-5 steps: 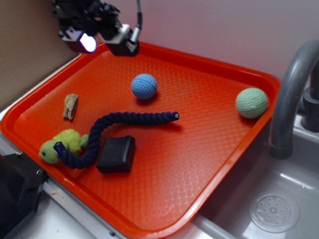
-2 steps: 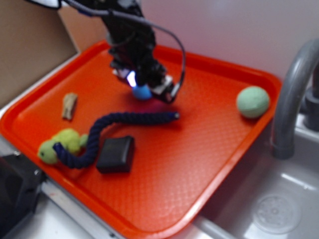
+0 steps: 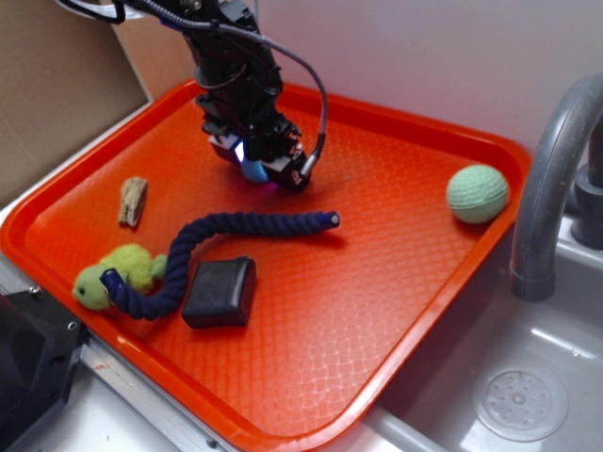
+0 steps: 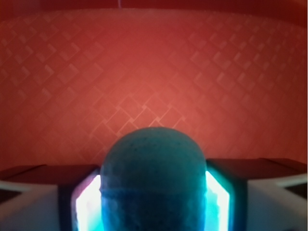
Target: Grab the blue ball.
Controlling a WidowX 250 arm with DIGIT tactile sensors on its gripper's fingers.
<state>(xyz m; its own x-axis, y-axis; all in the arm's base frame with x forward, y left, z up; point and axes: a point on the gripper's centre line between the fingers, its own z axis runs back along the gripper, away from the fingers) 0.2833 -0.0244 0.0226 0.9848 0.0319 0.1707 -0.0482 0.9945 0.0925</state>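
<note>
Got hand (image 3: 256,169) down on tray (image 3: 396,282), back-left part. Wrist cam: blue ball (image 4: 153,180) sits right between fingers (image 4: 85,204), pads tight on both sides, so hand clamped on ball. From exterior I see only sliver of ball (image 3: 252,170) under hand. Rope (image 3: 217,247) just in front, not touching. Green ball (image 3: 477,194) well off to right edge, near faucet (image 3: 546,179). Black block (image 3: 220,291) beside rope.

Looks like a mock kitchen / lab test setup: grey sink basin (image 3: 528,377) w/ drain at 4 o'clock, grey faucet (image 3: 546,169) at 3 o'clock, orange cafeteria tray (image 3: 396,311) on the counter at centre, plain wall (image 3: 424,56) at 12, cardboard panel (image 3: 57,85) at 10.
</note>
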